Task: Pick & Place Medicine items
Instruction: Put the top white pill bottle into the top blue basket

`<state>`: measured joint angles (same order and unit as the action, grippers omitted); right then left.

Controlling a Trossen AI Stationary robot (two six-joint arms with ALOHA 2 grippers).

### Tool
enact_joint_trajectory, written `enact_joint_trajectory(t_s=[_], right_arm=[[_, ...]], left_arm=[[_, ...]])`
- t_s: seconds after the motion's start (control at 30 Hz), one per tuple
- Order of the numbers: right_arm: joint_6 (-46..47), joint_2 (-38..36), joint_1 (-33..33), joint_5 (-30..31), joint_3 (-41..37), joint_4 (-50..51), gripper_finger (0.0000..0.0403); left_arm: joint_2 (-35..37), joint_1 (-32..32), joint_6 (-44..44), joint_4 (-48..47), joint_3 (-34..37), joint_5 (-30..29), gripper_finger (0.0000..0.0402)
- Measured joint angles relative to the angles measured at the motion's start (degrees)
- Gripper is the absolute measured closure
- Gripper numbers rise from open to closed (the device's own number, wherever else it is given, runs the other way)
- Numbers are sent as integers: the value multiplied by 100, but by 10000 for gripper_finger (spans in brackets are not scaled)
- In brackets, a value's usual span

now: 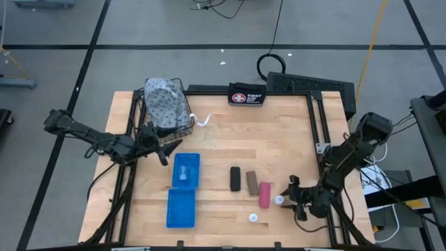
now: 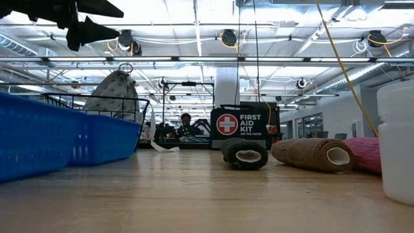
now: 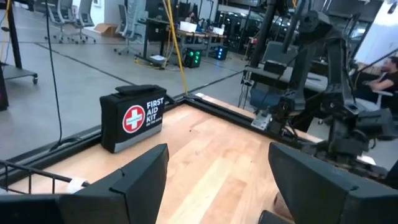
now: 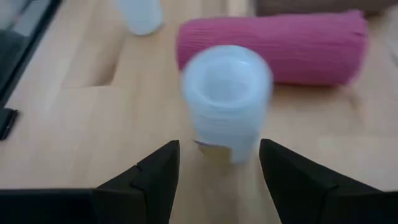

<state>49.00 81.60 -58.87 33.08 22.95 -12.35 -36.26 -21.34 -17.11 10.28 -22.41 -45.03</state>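
Setting: pale wooden table [image 1: 223, 139] in a large workshop hall, black first-aid pouch with a red-and-white label [image 1: 247, 97] at its far edge.
Right gripper [image 1: 296, 199]: low over the table's near right corner, fingers apart, facing a small white round plastic bottle [image 4: 227, 99] that stands upright just ahead of them.
Nearby items: pink ribbed cylindrical roll [image 1: 265, 194] just beside that bottle; brown roll [image 1: 251, 181] and black roll [image 1: 235, 178] next along; another white bottle [image 1: 253, 217] near the front edge.
Left gripper [image 1: 155, 145]: raised near the wire basket [image 1: 182, 118], fingers apart, empty, waiting.
Blue plastic bins [image 1: 184, 188]: probably the destination.
Doing it well: centre the bottle between the fingers, advance level, close gently so it neither tips nor nudges the pink roll.
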Motion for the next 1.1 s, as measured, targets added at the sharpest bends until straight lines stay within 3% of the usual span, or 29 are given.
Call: enact_joint_trajectory(t_s=[0.17, 0.43, 0.67, 0.9, 1.1], right_arm=[[-341, 469, 60, 75, -87, -755, 191], [-805, 634, 68, 928, -281, -1421, 232], [-831, 632, 143, 1070, -319, -1442, 269], [-1016, 544, 292, 1232, -319, -1467, 274], [-1670, -60, 704, 1339, -319, -1420, 275]], left_arm=[[-16, 0, -2, -4, 0, -1, 117], [-25, 0, 5, 24, 0, 2, 124], [-25, 0, 46, 24, 0, 2, 122], [-27, 54, -223, 356, -28, 0, 131], [-657, 257, -99, -673, -1300, 787, 151]])
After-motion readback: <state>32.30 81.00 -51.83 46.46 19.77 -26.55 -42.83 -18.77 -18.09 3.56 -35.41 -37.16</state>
